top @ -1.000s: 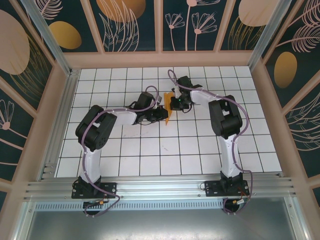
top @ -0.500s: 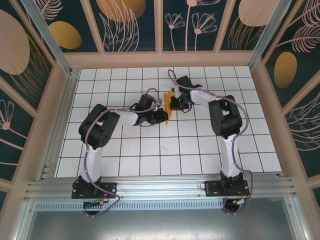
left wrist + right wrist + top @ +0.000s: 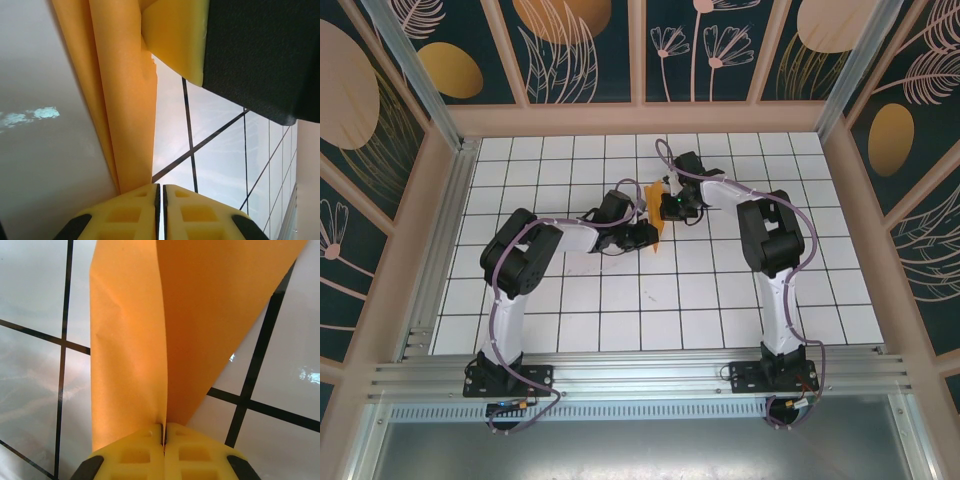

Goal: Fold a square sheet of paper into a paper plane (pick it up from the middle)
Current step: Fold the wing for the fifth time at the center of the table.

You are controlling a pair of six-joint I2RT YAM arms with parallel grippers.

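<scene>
Over the white grid table (image 3: 570, 300), just past its middle toward the far edge, I see both arms meeting at a folded orange paper sheet (image 3: 659, 195). The right gripper (image 3: 164, 432) is clamped on the sheet's fold, and the paper (image 3: 200, 315) rises from it in two flaps above the table. The left gripper (image 3: 160, 200) has its yellow fingers nearly together, with only a thin slit between them. The sheet (image 3: 125, 100) reaches down to them, but I cannot tell whether it is pinched.
</scene>
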